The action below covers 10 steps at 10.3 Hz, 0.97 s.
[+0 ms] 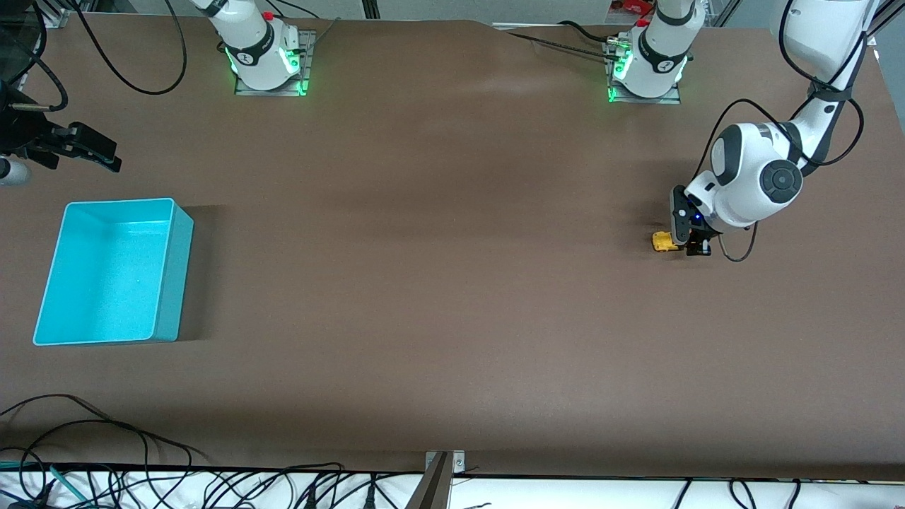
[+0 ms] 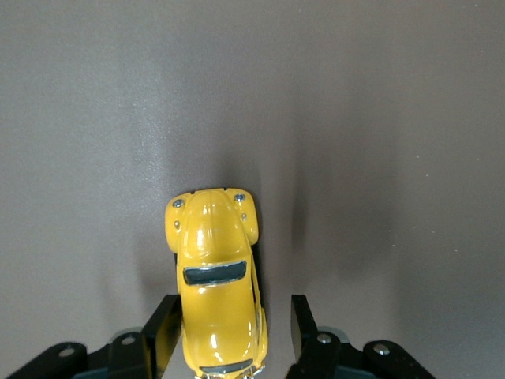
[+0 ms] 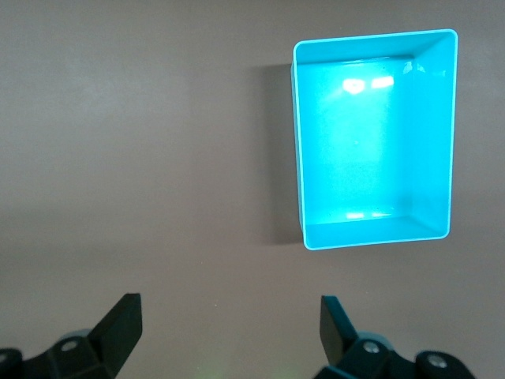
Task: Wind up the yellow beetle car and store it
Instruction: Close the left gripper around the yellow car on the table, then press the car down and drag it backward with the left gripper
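I have the left gripper (image 1: 689,244) down at the brown table surface (image 1: 452,283), toward the left arm's end of the table. The small yellow beetle-shaped toy car (image 2: 215,276) sits on its wheels between the black fingers (image 2: 164,332). In the left wrist view one finger lies against the car's side. A thin gap shows between the body and the other finger. The jaws are partly drawn in around the rear half, not clamped on both sides. I cannot call it a firm grip. The rounded nose and dark windscreen stick out clear of the fingertips. In the front view the car pokes out from under the gripper toward the right arm's end of the table.

The right gripper (image 3: 229,328) hangs over bare table, fingers spread wide, holding nothing. This arm waits. Its wrist view looks down on the open turquoise plastic rectangular bin (image 1: 113,272).

The bin stands at the right arm's end of the table, well apart from the car.
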Each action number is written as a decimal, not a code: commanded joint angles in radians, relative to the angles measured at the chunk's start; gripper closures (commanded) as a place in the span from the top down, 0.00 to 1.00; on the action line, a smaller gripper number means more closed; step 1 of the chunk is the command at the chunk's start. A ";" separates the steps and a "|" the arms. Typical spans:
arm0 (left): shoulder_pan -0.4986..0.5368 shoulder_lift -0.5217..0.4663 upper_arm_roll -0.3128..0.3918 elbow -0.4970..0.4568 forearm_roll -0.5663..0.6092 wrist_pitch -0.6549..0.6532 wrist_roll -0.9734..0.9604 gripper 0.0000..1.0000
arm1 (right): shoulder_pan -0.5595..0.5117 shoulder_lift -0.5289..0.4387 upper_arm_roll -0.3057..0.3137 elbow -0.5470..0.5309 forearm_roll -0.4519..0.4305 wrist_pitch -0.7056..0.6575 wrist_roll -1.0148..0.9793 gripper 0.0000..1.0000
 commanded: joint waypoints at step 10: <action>0.004 0.037 0.001 0.009 -0.113 0.010 0.162 0.00 | -0.009 0.008 0.004 0.021 0.020 -0.006 -0.003 1.00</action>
